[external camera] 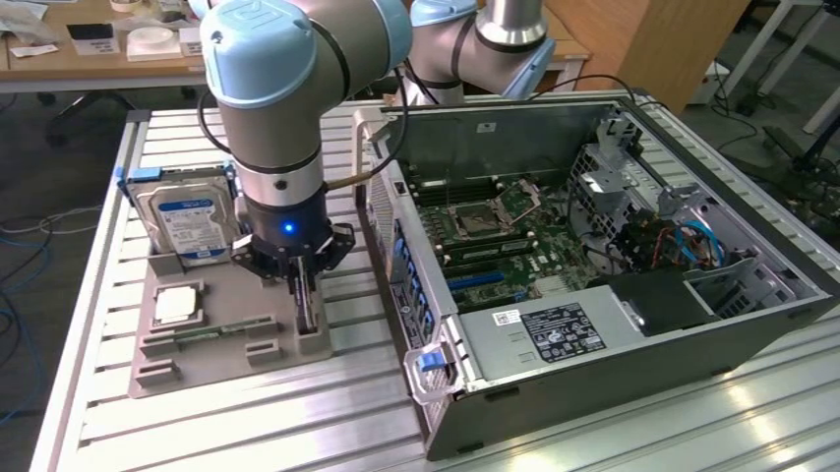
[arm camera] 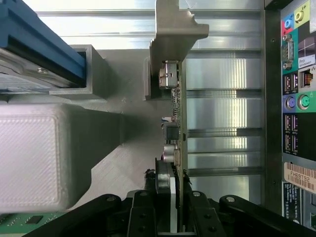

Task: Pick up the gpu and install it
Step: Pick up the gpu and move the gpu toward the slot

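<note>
Gpu (external camera: 306, 307) (arm camera: 176, 123) on edge in a slot of the grey holder (external camera: 216, 362), metal bracket at the end away from the gripper (external camera: 305, 280) (arm camera: 170, 200). Gripper straddling the card, jaws set close to both faces; impossible to tell whether clamped. Risk: a slanted or off-centre hold, jamming the card in its slot or dragging the holder along. Also in the holder: hard drive (external camera: 191, 221) upright, memory stick (external camera: 210, 334) on edge, processor (external camera: 177, 305) lying flat. Open computer case (external camera: 577, 379) just beside on the worktop (external camera: 329, 423), motherboard (external camera: 493, 221) inside.

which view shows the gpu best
The wrist view: the gpu is close and edge-on, its chips and metal bracket plain. The exterior view gives just a thin dark sliver of the gpu, upright in the grey holder under the gripper.
</note>
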You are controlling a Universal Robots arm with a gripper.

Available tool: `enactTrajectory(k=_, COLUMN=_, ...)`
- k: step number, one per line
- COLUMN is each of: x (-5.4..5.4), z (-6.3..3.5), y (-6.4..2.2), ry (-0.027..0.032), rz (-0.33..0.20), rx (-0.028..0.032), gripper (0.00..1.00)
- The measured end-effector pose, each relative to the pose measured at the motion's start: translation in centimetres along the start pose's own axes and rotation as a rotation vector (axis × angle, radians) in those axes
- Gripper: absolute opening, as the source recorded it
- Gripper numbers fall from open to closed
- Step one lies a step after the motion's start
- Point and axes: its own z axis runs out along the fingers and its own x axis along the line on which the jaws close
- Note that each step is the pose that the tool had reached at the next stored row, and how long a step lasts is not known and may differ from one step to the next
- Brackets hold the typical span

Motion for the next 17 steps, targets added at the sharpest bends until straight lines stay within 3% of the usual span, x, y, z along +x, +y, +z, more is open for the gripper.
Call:
enactTrajectory(k=13, x=0.00, z=0.00, y=0.00, ry=-0.0001, rz=0.000, rx=-0.0001, gripper=0.28)
enactTrajectory(k=17, x=-0.01, z=-0.91, y=0.06, ry=0.0000, rz=0.000, rx=0.0000, gripper=0.28)
